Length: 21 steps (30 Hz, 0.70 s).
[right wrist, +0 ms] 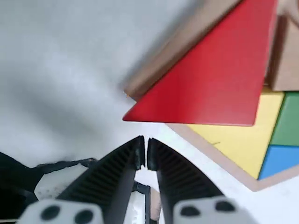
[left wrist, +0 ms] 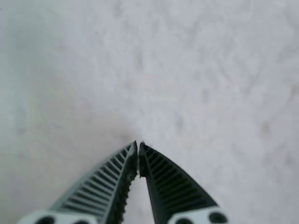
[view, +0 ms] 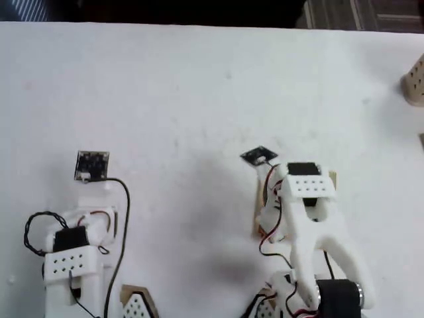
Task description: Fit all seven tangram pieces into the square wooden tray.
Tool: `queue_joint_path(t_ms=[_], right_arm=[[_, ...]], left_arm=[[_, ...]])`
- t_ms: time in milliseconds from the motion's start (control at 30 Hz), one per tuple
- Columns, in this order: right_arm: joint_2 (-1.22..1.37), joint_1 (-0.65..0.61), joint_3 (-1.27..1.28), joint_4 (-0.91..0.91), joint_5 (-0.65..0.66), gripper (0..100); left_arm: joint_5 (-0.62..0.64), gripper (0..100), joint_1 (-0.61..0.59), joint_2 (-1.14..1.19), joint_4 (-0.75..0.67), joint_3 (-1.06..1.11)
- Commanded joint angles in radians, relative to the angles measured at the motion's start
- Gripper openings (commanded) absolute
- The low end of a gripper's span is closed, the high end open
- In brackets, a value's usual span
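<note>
Table (view: 199,86): white
Tray (right wrist: 219,157): square, pale wood, near right under the right arm; yellow piece (right wrist: 238,140), green piece (right wrist: 287,126) and blue piece (right wrist: 280,161) lie flat inside; red triangle (right wrist: 215,79) overlaps the yellow
Left gripper (left wrist: 138,145): pressed together, near left
Right gripper (right wrist: 144,140): pressed together, empty, beside the red tip

Red triangle (right wrist: 212,70) overlaps the wooden tray (right wrist: 210,150) at its corner rim; yellow piece (right wrist: 238,140), green piece (right wrist: 287,119) and blue piece (right wrist: 280,161) lie inside.
</note>
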Motion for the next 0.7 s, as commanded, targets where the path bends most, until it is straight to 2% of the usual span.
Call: queue_joint_path(t_ms=[0, 233, 367, 667], right_arm=[[-0.033, 0.033, -0.002, -0.024, 0.028, 1.8], [-0.033, 0.039, -0.014, -0.039, 0.026, 1.8], [-0.024, 0.041, -0.026, -0.116, -0.058, 1.8], [0.196, 0.099, -0.176, -0.12, -0.077, 1.8]], left_arm=[[0.003, 3, 0.01, -0.001, -0.025, -0.005], [0.003, 3, -0.021, -0.001, -0.021, -0.005], [0.003, 3, -0.05, -0.001, -0.017, -0.005], [0.003, 3, -0.051, -0.001, -0.017, -0.005]])
